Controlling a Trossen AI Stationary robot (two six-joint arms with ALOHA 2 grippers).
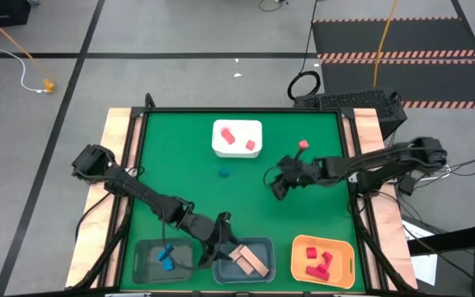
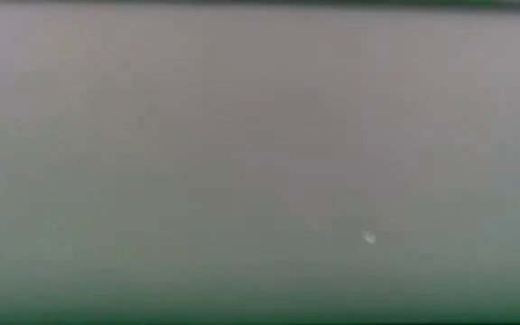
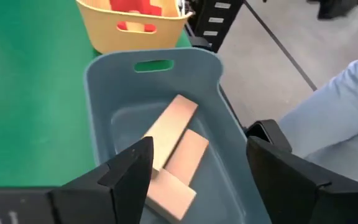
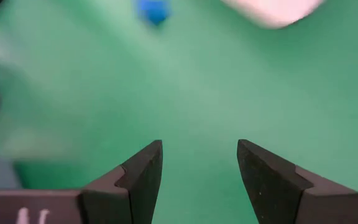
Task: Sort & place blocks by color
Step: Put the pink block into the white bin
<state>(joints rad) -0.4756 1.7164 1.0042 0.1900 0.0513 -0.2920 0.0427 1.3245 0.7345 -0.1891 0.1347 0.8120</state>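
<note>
Most of the sorting looks done: the tan wooden blocks (image 1: pixel 248 261) lie together in the middle grey bin (image 1: pixel 264 246), blue blocks (image 1: pixel 166 258) sit in the left grey bin (image 1: pixel 142 250), and several red blocks (image 1: pixel 318 264) fill the yellow-orange bin (image 1: pixel 300 245) at the near edge of the green tabletop (image 1: pixel 180 157). Still to go, as far as the high view shows, are two red blocks (image 1: pixel 237 138) in the white tray (image 1: pixel 219 147), a loose red cube (image 1: pixel 303 144) and a small blue block (image 1: pixel 223 172) out on the tabletop. The left hand (image 3: pixel 201 168) hangs over the middle grey bin, fingers spread wide and empty, just above the tan blocks. The right hand (image 4: pixel 199 163) hovers over bare tabletop between the blue block and the red cube, also well open and holding nothing. The low view shows nothing usable.
</note>
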